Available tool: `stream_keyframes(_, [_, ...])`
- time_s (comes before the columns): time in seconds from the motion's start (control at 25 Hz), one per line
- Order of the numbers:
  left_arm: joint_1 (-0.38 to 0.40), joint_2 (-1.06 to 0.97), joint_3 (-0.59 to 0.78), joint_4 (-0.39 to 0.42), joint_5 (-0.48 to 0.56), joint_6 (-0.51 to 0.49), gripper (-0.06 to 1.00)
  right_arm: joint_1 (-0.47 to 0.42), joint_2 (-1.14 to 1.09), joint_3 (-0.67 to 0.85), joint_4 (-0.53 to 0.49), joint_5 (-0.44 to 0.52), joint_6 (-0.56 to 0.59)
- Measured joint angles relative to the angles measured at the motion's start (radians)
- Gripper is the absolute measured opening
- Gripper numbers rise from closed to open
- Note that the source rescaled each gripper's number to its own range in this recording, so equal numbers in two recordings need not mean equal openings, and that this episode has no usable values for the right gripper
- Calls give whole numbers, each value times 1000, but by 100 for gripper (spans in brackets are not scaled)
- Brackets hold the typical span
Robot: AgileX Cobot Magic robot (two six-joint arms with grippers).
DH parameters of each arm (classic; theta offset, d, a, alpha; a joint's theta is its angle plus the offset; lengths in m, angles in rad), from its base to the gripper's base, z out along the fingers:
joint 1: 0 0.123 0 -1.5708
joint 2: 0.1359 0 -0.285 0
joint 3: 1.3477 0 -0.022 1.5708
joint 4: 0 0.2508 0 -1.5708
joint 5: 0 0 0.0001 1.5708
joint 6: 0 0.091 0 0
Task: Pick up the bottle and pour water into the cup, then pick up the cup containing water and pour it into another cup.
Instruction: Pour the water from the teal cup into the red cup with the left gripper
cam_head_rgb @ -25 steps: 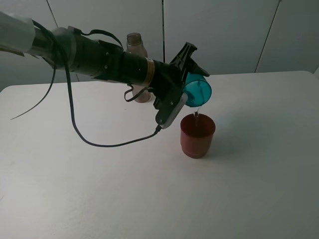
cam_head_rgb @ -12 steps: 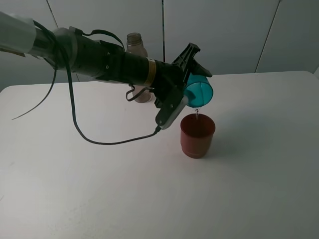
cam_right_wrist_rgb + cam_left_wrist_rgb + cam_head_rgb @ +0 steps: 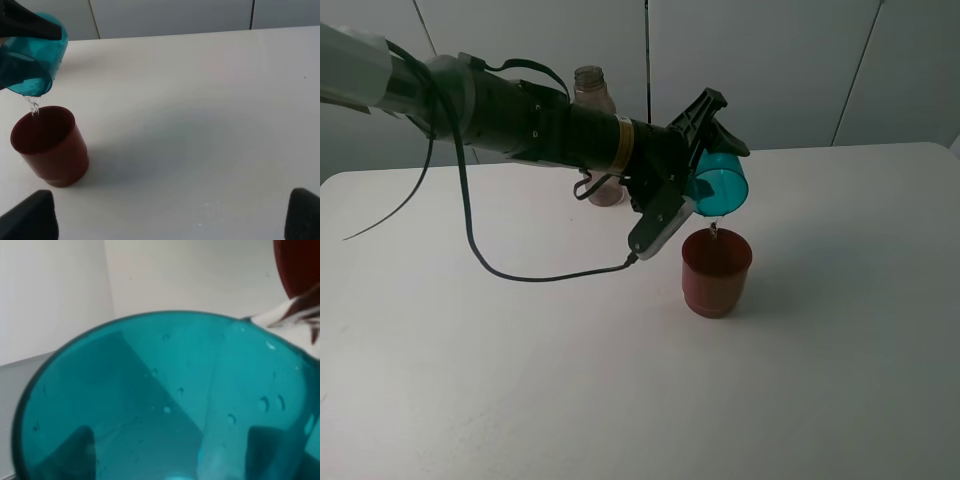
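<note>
**Pouring teal into red**

My left gripper [image 3: 712, 150] is clamped on the teal cup [image 3: 720, 185] — my fingers pinch its body from both sides, and through the translucent wall in my left wrist view the cup [image 3: 165, 405] shows two dark finger shapes [image 3: 80, 450] pressed against it. I hold the cup in the air, tipped steeply on its side with the mouth turned down toward the red cup [image 3: 716, 270]. A thin stream of water [image 3: 715, 231] runs from the teal rim into the red cup, which stands upright on the white table [image 3: 840, 360] directly under it — close, not touching.

The bottle [image 3: 595, 110] stands upright at the far side of the table, behind my left arm [image 3: 540, 125], which hides most of it; its capless neck shows above the arm.

My right gripper [image 3: 170, 220] hangs well apart from the cups, its two dark fingertips [image 3: 305, 212] spread wide with nothing between them. From there the teal cup [image 3: 30, 60] and the red cup [image 3: 47, 145] sit off to one side.
</note>
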Motion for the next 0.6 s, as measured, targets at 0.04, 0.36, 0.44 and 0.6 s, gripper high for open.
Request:
stream_keyframes(0.04, [0, 0, 0, -2, 0, 19, 2, 0, 0, 0, 0, 0, 0])
stream_keyframes(0.36, [-1, 0, 0, -11, -30, 84, 2, 0, 0, 0, 0, 0, 0])
stream_keyframes(0.44, [-1, 0, 0, -11, -36, 91, 2, 0, 0, 0, 0, 0, 0])
stream_keyframes(0.6, [-1, 0, 0, -11, -47, 112, 2, 0, 0, 0, 0, 0, 0])
